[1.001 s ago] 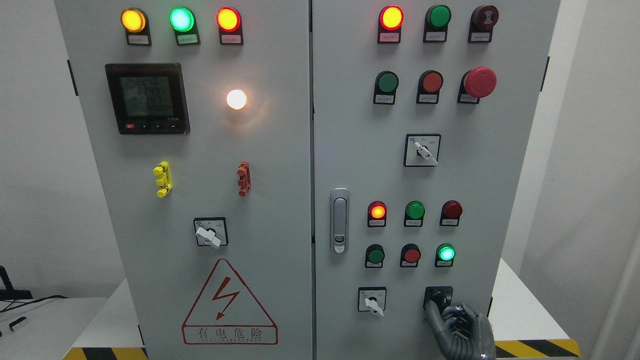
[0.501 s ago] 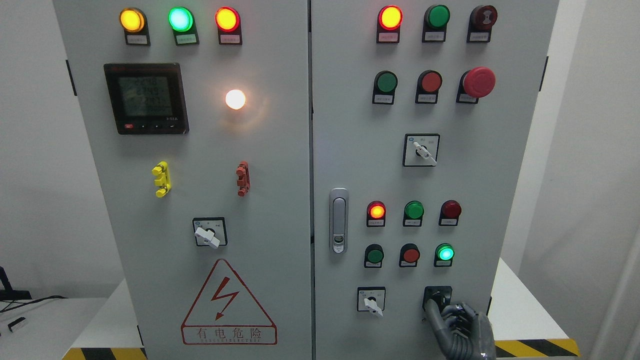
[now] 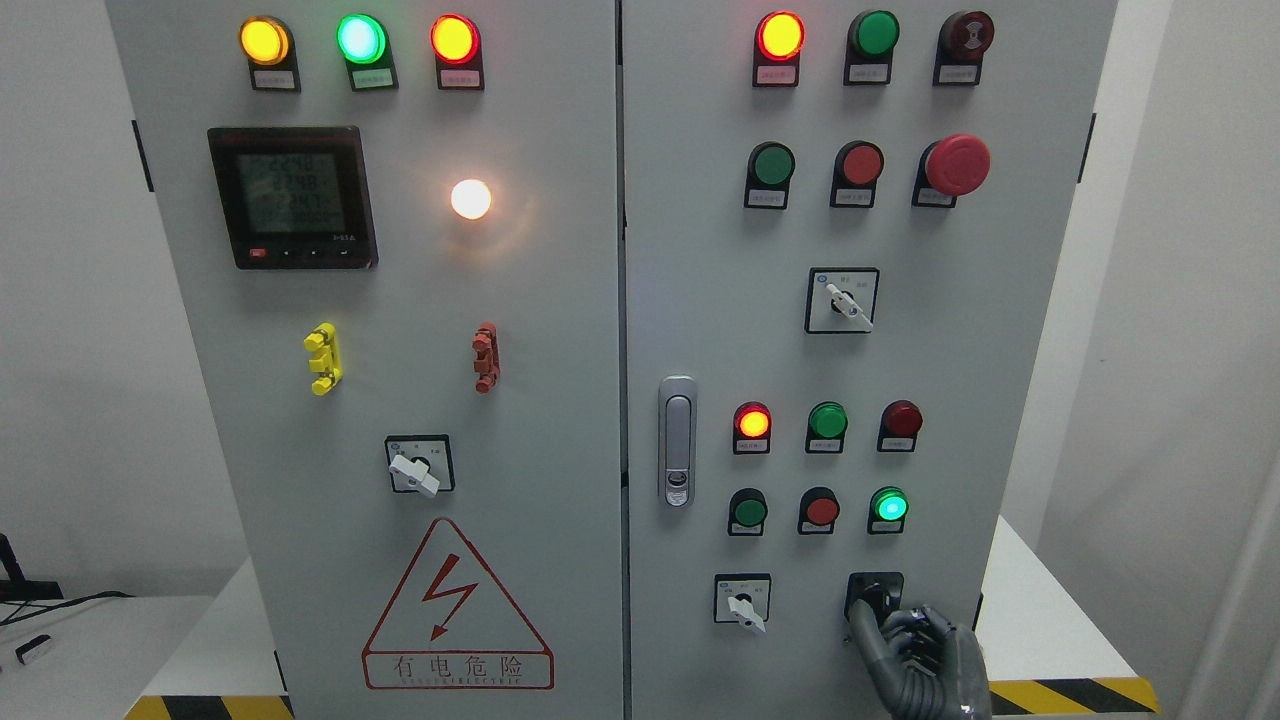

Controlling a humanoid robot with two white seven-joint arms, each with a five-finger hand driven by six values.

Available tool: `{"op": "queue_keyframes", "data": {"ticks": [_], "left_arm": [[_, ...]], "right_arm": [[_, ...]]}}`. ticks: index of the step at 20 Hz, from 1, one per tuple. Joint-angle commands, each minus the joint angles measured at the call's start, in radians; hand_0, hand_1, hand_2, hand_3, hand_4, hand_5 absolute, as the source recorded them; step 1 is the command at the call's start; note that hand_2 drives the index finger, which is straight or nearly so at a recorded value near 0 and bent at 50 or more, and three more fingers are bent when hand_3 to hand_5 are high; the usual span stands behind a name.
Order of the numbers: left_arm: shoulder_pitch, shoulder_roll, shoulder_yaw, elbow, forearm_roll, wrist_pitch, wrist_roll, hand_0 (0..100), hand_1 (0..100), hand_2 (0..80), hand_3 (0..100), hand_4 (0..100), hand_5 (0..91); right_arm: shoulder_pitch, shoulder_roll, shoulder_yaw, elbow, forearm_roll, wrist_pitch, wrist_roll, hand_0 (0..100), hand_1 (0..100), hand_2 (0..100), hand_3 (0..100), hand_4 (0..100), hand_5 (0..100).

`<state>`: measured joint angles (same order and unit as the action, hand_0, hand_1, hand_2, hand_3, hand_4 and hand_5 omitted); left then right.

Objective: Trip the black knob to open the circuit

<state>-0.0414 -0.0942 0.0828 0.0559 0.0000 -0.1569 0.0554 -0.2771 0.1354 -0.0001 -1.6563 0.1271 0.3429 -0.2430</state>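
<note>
One head camera only, looking down at a tilt at the tall grey metal control cabinet (image 3: 560, 300), close enough that its two doors fill nearly the whole frame. The top edge is cut off, and white wall (image 3: 60, 300) shows either side. Down low, the white bench (image 3: 1050, 620) peeks in at both bottom corners.

The right hand (image 3: 925, 655) grips the black knob (image 3: 874, 595) from below and the right. A bare strip of panel separates it from the white selector switch (image 3: 743, 600) to its left. Just above sits the lit green lamp (image 3: 889, 506).
</note>
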Motion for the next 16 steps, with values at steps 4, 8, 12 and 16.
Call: {"op": "queue_keyframes", "data": {"ticks": [4, 8, 12, 16], "left_arm": [[0.000, -0.001, 0.000, 0.001, -0.031, 0.000, 0.000, 12, 39, 0.0, 0, 0, 0.0], [0.000, -0.001, 0.000, -0.001, -0.031, 0.000, 0.000, 12, 39, 0.0, 0, 0, 0.0], [0.000, -0.001, 0.002, -0.001, -0.031, 0.000, 0.000, 12, 39, 0.0, 0, 0, 0.0], [0.000, 0.001, 0.000, -0.001, -0.031, 0.000, 0.000, 12, 39, 0.0, 0, 0, 0.0]], "right_arm": [[0.001, 0.000, 0.012, 0.003, 0.039, -0.004, 0.004, 31, 71, 61, 89, 89, 97], [0.001, 0.000, 0.012, 0.003, 0.042, -0.005, 0.004, 32, 71, 61, 88, 88, 97], [0.001, 0.000, 0.011, 0.003, 0.068, -0.009, 0.002, 32, 71, 61, 88, 88, 97], [0.001, 0.000, 0.011, 0.003, 0.081, -0.012, 0.002, 32, 71, 61, 87, 88, 97]]}}
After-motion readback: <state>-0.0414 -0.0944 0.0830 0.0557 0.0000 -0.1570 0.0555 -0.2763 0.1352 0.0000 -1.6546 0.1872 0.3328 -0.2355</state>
